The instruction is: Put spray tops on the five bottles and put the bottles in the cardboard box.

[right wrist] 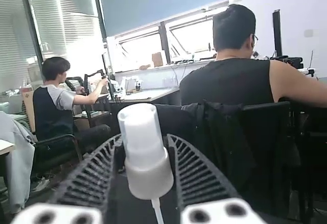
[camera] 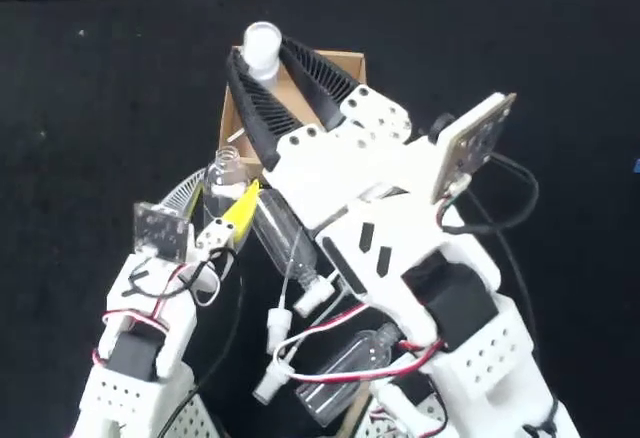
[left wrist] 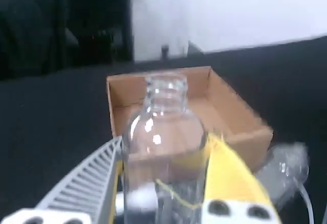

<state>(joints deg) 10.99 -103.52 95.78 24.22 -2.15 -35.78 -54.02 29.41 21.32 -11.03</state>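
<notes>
The left gripper (camera: 222, 190), with one yellow finger and one pale ribbed one, is closed around an upright clear plastic bottle (left wrist: 162, 142) (its neck open). The brown cardboard box (camera: 348, 62) sits just beyond its fingertips. The right gripper (camera: 268, 66) has black ribbed fingers pinching a white spray top (camera: 262, 46), tube downward. A second clear bottle (camera: 278, 220) lies beside its wrist on the black table (camera: 90, 108).

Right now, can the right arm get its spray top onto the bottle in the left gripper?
Probably yes. The right gripper holds the spray top over the box, close to the bottle, which the left gripper holds upright with its neck open and nothing over it.
</notes>
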